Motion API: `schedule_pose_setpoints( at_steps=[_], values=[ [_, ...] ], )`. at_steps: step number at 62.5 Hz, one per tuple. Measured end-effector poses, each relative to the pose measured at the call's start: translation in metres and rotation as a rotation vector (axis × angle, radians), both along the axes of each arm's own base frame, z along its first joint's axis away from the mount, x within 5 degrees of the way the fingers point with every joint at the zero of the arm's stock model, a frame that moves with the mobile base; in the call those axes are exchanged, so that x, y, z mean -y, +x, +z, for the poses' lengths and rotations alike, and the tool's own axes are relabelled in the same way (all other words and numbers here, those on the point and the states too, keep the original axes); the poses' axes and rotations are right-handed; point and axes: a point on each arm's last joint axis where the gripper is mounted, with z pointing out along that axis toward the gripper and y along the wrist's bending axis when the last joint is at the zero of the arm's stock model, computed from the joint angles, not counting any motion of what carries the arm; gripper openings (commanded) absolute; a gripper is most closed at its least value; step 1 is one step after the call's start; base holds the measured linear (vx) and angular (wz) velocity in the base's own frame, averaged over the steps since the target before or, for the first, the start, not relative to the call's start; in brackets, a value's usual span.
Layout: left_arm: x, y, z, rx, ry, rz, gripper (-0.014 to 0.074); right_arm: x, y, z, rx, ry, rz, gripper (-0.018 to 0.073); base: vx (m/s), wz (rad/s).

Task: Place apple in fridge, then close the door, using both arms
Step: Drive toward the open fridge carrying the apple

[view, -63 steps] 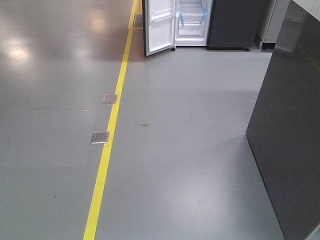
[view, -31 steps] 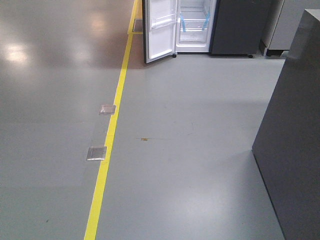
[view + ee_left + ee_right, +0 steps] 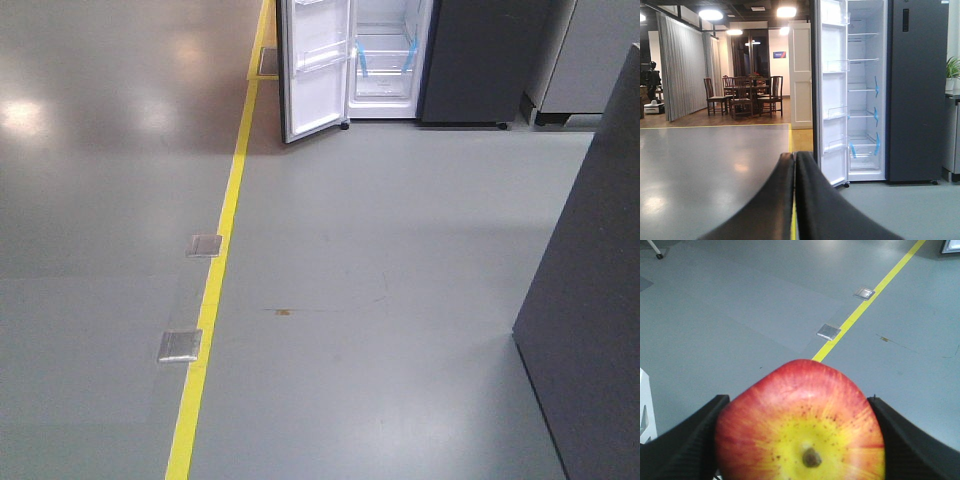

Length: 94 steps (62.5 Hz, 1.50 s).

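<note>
My right gripper is shut on the apple, red with a yellow patch round its stem, held above the grey floor. My left gripper is shut and empty, its two black fingers pressed together, pointing toward the fridge. The dark grey fridge stands at the far end of the floor, its white lining and blue-taped shelves showing; it also shows in the left wrist view. Its left door stands open, white inner face with clear bins toward me, also in the left wrist view. The arms do not show in the front view.
A grey-sided counter cabinet stands close on the right. A yellow floor line runs toward the fridge, with two metal floor plates beside it. A dining table with chairs and a grey curtain stand far back on the left.
The view has moved forward across the floor: the fridge, floor plates and stain have slid down the frame and the cabinet has shifted right.
</note>
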Motion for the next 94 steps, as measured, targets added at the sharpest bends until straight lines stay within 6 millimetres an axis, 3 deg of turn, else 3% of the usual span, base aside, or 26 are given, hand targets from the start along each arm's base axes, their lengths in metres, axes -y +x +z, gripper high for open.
schedule_pose_setpoints(
  at_steps=[94],
  values=[
    [0.0,0.0,-0.0001,-0.001,0.0,0.0,-0.0006,-0.0001,0.0,0.0,-0.001,0.001,0.0,0.0391,0.33,0.01]
  ],
)
